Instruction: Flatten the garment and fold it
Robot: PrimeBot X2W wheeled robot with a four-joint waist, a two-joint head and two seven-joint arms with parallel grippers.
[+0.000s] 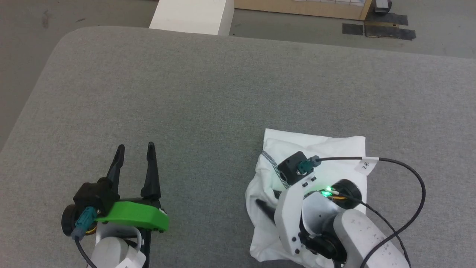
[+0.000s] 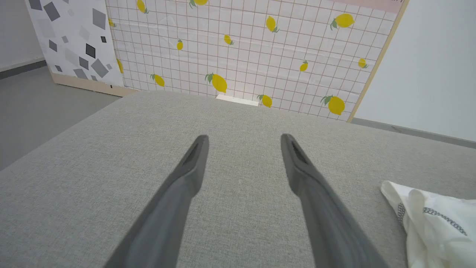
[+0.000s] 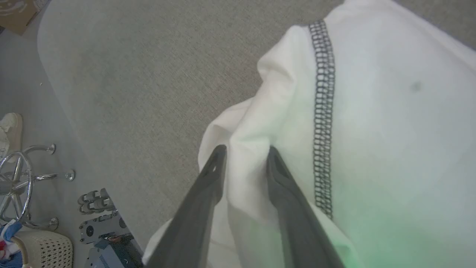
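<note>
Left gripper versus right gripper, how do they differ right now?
The left gripper has its fingers spread wide over the grey surface with nothing between them. The right gripper has its fingers closer together, straddling a fold of the garment, though a pinch can't be confirmed. The left gripper carries a green bracket, the right gripper a white bracket. Both have two long dark fingers.

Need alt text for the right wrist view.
Two dark fingers of the right gripper straddle a raised fold of the white garment on a grey fabric surface; whether they pinch it is unclear. A dark stitched seam runs beside the fold.
</note>
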